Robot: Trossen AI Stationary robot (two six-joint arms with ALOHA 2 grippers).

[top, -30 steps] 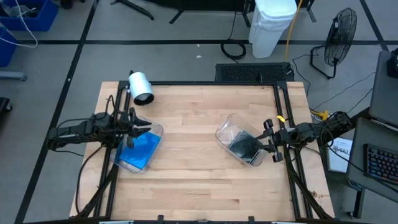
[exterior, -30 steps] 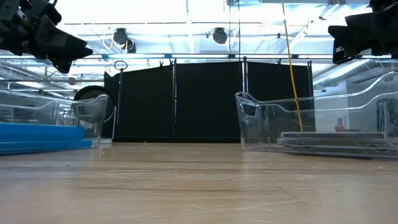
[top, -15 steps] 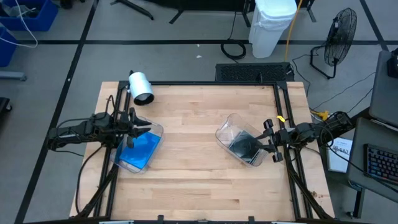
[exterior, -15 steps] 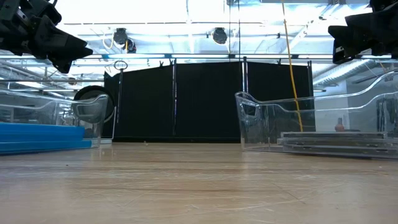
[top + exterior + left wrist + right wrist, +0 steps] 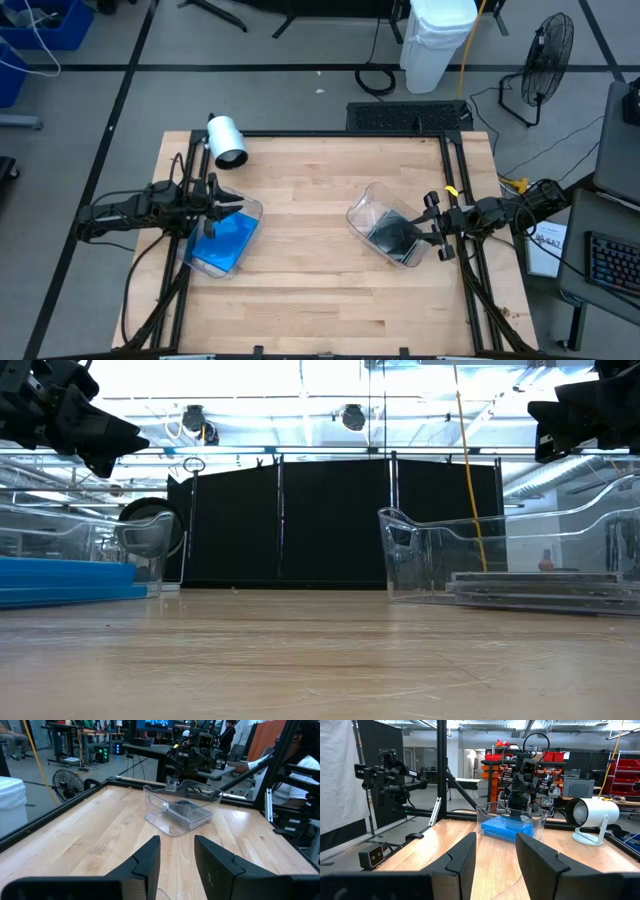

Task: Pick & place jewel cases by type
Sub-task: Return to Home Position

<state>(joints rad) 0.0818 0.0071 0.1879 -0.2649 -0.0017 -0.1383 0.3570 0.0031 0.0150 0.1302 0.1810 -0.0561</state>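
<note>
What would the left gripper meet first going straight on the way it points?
Probably the clear plastic tub of dark grey jewel cases opposite; the left gripper is raised, so it may clear it.

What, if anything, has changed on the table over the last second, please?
Nothing visibly changed. The left gripper still hovers open above the left bin holding the blue cases. The right gripper stays open above the right bin with the dark cases.
</note>
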